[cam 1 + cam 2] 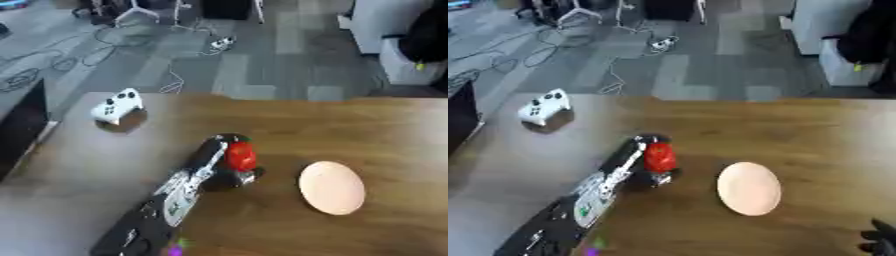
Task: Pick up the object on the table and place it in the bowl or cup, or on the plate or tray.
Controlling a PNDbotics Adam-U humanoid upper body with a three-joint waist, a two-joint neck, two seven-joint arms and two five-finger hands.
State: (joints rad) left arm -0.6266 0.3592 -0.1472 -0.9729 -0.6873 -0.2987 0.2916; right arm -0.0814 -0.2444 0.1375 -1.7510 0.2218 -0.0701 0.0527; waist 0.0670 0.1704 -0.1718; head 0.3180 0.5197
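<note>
- I have the left hand (219, 157) out over the middle of the wooden table (385, 125), fingers curled round a red object (241, 156); I can't make out what it is beyond its red colour.
- The red object sits in that hand's grasp, to the left of the pale plate (332, 187), apart from it.
- I judge the pick as made or nearly so; the carry comes next.
- Next move: swing the hand right until it's over the plate, lower, then release.
- My right hand (878, 239) shows at the lower right corner; I cannot tell its fingers' state.
- A white game controller (117, 106) lies far left, uninvolved.

Plate (332, 187) lies right of object (241, 155); controller (117, 106) far left.
</note>
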